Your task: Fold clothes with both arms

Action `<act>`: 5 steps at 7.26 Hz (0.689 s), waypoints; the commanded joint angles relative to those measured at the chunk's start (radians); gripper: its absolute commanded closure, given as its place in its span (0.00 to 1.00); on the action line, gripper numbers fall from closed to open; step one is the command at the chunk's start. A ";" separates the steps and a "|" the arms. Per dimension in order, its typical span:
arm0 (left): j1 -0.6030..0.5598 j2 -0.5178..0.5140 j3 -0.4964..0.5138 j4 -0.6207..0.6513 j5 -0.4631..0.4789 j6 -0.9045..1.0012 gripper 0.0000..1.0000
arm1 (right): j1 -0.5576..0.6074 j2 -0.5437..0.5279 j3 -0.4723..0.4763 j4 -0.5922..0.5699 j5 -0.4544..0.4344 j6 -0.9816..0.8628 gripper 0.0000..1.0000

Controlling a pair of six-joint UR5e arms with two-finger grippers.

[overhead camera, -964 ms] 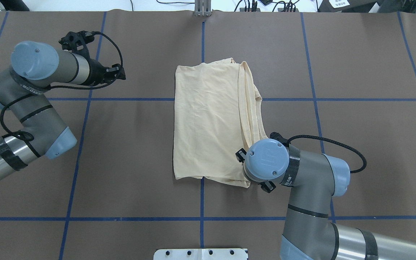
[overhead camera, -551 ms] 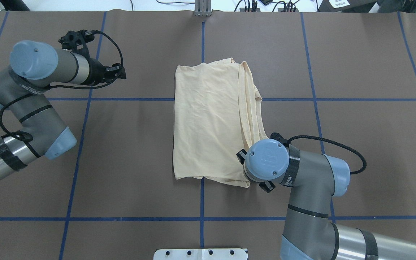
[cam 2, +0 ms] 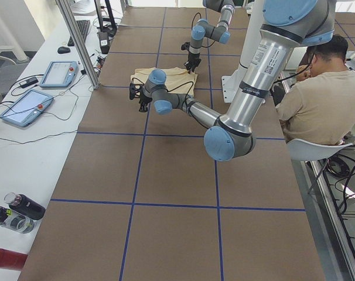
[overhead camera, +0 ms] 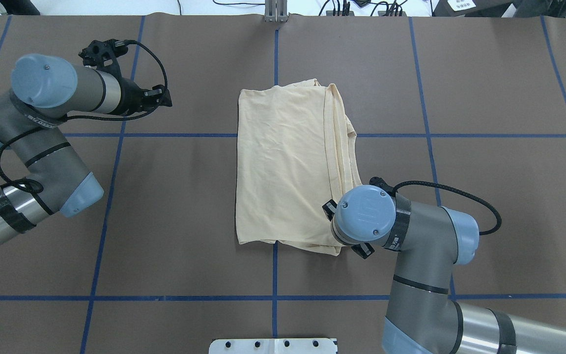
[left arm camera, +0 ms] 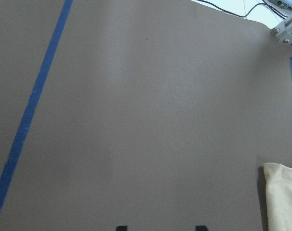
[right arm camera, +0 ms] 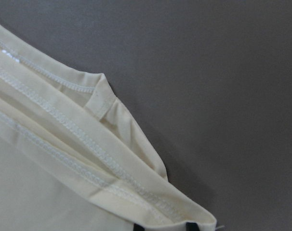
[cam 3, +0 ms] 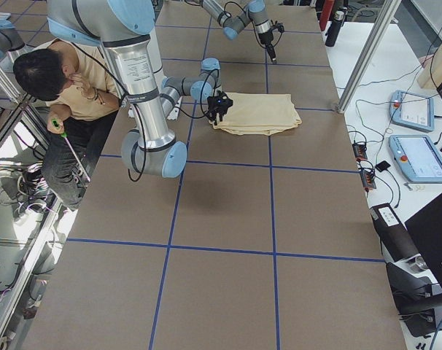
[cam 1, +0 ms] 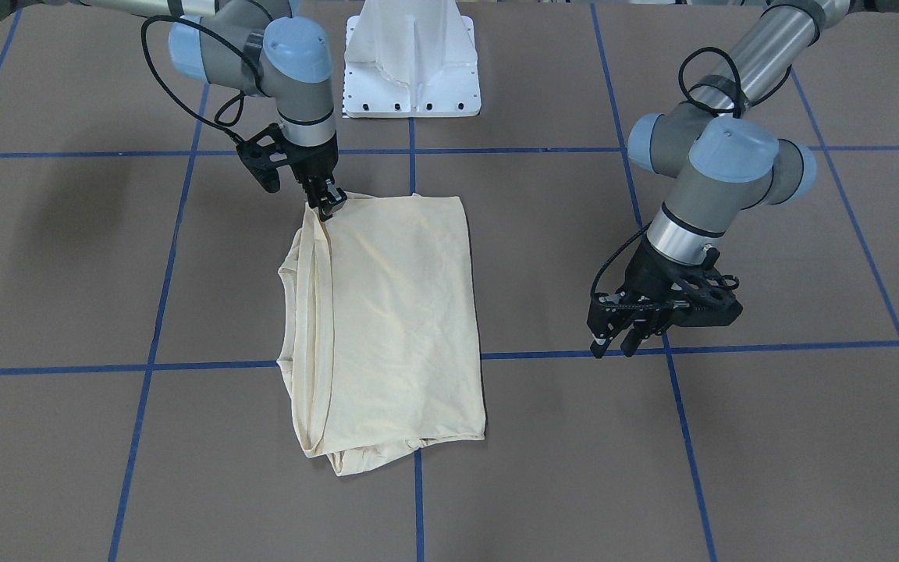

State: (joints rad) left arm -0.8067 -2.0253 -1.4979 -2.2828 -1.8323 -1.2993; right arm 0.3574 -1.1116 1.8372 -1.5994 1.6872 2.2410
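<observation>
While the thin cream-yellow T-shirt point(overhead camera: 283, 162) is lying folded at the centre of the brown table point(overhead camera: 484, 73), the right gripper point(cam 1: 326, 204) is straddling its near right corner, jaws apart, apparently readying a pinch. The left gripper point(cam 1: 613, 348), also open, is hovering well left, seemingly awaiting its turn.

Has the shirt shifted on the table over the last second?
No. The T-shirt lies where it did: its near edge crosses the centre blue tape line at the same spot, and its corners have not moved.
</observation>
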 commanded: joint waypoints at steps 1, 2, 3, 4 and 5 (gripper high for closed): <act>0.001 -0.001 -0.024 0.037 -0.001 0.000 0.43 | 0.006 -0.016 0.017 -0.001 -0.017 0.000 0.20; 0.001 -0.003 -0.027 0.042 0.001 0.000 0.43 | 0.006 -0.020 0.017 -0.001 -0.029 0.000 0.15; 0.001 -0.001 -0.038 0.048 0.001 0.000 0.43 | 0.005 -0.020 0.016 -0.001 -0.030 0.009 0.13; 0.000 0.002 -0.044 0.054 0.001 0.000 0.43 | -0.008 -0.020 0.010 -0.001 -0.030 0.041 0.14; 0.000 0.002 -0.045 0.054 0.001 0.000 0.43 | -0.017 -0.019 0.007 -0.001 -0.030 0.043 0.15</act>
State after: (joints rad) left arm -0.8062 -2.0245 -1.5383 -2.2322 -1.8316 -1.2993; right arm 0.3518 -1.1312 1.8483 -1.5999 1.6577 2.2712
